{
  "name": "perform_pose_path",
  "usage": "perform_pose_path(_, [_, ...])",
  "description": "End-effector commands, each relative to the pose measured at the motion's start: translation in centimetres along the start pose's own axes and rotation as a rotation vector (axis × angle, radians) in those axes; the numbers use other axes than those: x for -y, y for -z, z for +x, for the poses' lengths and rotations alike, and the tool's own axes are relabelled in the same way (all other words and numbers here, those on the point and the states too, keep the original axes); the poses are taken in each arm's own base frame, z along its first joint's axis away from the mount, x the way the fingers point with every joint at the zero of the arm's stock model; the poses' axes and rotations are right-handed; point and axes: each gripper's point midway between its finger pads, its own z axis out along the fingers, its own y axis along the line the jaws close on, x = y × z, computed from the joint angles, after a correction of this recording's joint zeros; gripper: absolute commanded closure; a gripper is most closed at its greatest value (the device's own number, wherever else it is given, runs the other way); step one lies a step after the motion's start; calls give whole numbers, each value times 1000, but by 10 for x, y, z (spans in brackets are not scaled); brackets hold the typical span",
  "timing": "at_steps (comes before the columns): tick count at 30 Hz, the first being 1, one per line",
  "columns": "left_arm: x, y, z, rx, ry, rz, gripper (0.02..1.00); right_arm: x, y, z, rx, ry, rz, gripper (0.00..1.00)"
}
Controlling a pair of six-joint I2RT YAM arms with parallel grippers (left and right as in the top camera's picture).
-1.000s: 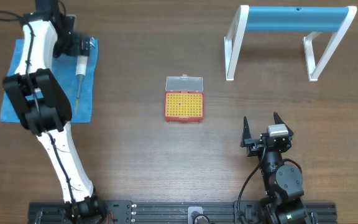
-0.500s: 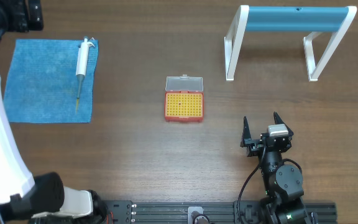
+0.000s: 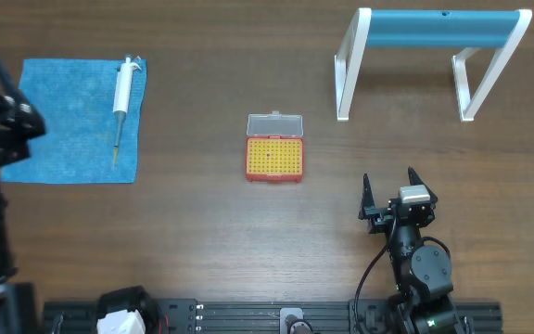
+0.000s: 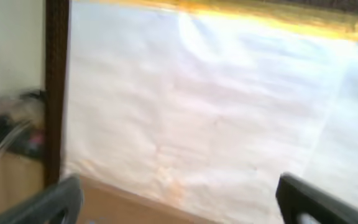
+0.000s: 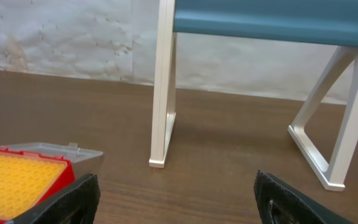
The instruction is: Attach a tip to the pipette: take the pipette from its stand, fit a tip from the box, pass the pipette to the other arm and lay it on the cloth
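While the left arm sits at the far left edge of the wooden table (image 3: pixel 202 241), raised and pitched up so its wrist camera faces a pale wall (image 4: pixel 204 112), the left gripper (image 4: pixel 179 193) is empty, fingers spread wide. From above, that arm's dark links overlap the left margin of the blue cloth (image 3: pixel 63 121), which lies flat on the table's left side. On the cloth, along its right edge, lies the pipette (image 3: pixel 123 93), apart from both grippers. It has a white body, with the head at the cloth's far edge and the shaft pointing back toward the arm bases. A yellowish tip (image 3: pixel 116 148) sits on its nose, resting on the cloth near the right corner closest to the bases. Mid-table is the tip box (image 3: pixel 274 160): red base, clear lid folded open flat behind it, rack of yellow tips exposed. It's well apart from cloth and stand. At the far right rear is the pipette stand (image 3: pixel 438 28), a blue crossbar on white legs. The right arm is folded close to its base at lower right, with the right gripper (image 3: pixel 387 181) low over the table, aimed up the table at the stand. Its fingers are wide open and empty. The right wrist view has the box corner off to one side and the stand legs ahead, both well clear of the fingers.
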Motion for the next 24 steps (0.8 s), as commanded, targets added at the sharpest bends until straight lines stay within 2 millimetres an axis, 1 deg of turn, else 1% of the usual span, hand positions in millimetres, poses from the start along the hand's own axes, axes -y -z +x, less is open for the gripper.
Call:
perform_pose_path(1, [12,-7,92,-88,123,93,20,-1,0,3,-9,-10,-6,180])
perform_pose_path(3, [21,-4,114,-65,136,116,20,-1,0,3,-9,-10,-6,178])
perform_pose_path(4, [28,-3,128,-43,148,148,20,-1,0,3,-9,-10,-6,178])
perform_pose_path(6, [31,-2,151,-33,154,187,20,-1,0,3,-9,-10,-6,178])
perform_pose_path(7, [30,-3,167,-30,155,193,20,-1,0,3,-9,-10,-6,178])
perform_pose_path(11, [25,0,206,-23,156,213,20,-1,0,3,-9,-10,-6,180])
perform_pose_path(13, [19,5,218,-32,150,204,20,-1,0,3,-9,-10,-6,178])
perform_pose_path(16, [2,18,233,-8,145,182,20,-1,0,3,-9,-10,-6,176])
perform_pose_path(17, [2,24,241,0,93,208,20,-1,0,3,-9,-10,-6,178])
perform_pose_path(19, [6,31,252,0,23,263,20,-1,0,3,-9,-10,-6,180])
perform_pose_path(22, [-1,36,269,3,-40,264,20,-1,0,3,-9,-10,-6,178])
perform_pose_path(24, [-4,40,277,21,-83,264,20,-1,0,3,-9,-10,-6,178])
